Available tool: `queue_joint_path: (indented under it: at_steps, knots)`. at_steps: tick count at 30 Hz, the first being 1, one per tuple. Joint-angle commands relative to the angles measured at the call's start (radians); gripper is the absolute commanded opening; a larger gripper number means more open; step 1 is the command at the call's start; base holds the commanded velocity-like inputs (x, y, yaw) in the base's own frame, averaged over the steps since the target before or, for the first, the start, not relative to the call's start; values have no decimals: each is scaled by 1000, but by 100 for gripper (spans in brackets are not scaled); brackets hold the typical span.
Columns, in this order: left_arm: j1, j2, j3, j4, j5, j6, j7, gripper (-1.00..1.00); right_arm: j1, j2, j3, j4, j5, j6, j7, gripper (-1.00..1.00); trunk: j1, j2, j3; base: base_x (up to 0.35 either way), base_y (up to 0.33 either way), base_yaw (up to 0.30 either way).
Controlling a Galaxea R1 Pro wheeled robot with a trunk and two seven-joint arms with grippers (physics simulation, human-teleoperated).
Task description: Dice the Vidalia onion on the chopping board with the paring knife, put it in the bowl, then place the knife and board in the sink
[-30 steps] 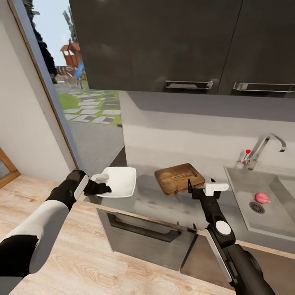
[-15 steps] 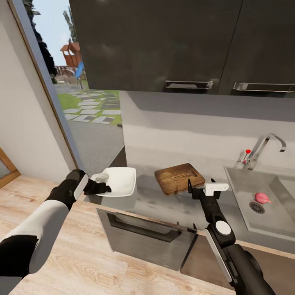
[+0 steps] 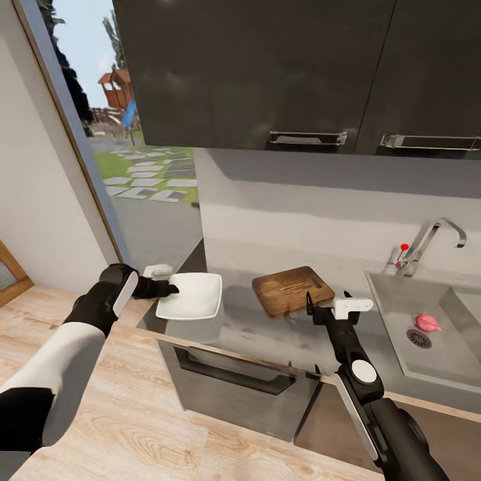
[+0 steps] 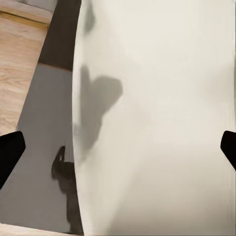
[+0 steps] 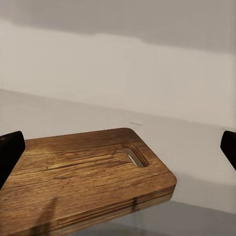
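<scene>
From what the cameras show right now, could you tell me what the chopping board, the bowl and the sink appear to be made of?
The chopping board looks like dark brown wood with a slight sheen: streaked grain shows across its top. The bowl is plain smooth white, possibly ceramic or plastic; the render leaves that open. The sink reads as brushed steel: flat matte grey, with a perforated drain and a chrome tap behind.

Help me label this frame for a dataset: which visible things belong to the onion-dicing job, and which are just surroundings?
Job things: Vidalia onion in the sink; chopping board; bowl on the countertop.

Surroundings: upper cabinets, tap, wooden floor, garden outside.
</scene>
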Motion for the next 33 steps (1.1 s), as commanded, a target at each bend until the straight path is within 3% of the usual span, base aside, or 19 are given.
queue_joint_path:
  at_steps: [1, 11, 21, 25, 30, 33]
  knots:
    - [-1, 2, -4, -5, 5, 3, 1, 100, -1, -1, 3, -2, 1, 7, -8, 100, 1, -2, -2, 0, 0, 0]
    - [3, 12, -3, -55, 5, -23, 0, 100, -1, -1, 3, -2, 1, 7, -8, 100, 1, -2, -2, 0, 0, 0]
    - [17, 25, -4, -63, 5, -270, 6, 100, -1, -1, 3, -2, 1, 7, -8, 100, 1, -2, -2, 0, 0, 0]
    - [29, 27, -4, -66, 5, -337, 6, 100, -1, -1, 3, -2, 1, 6, -8, 100, 1, -2, -2, 0, 0, 0]
    - [77, 26, -4, -99, 5, -508, 7, 100, -1, -1, 3, -2, 1, 6, -8, 100, 1, -2, -2, 0, 0, 0]
    - [105, 26, -4, -133, 5, -566, 7, 100, -1, -1, 3, -2, 1, 6, -7, 100, 1, -2, -2, 0, 0, 0]
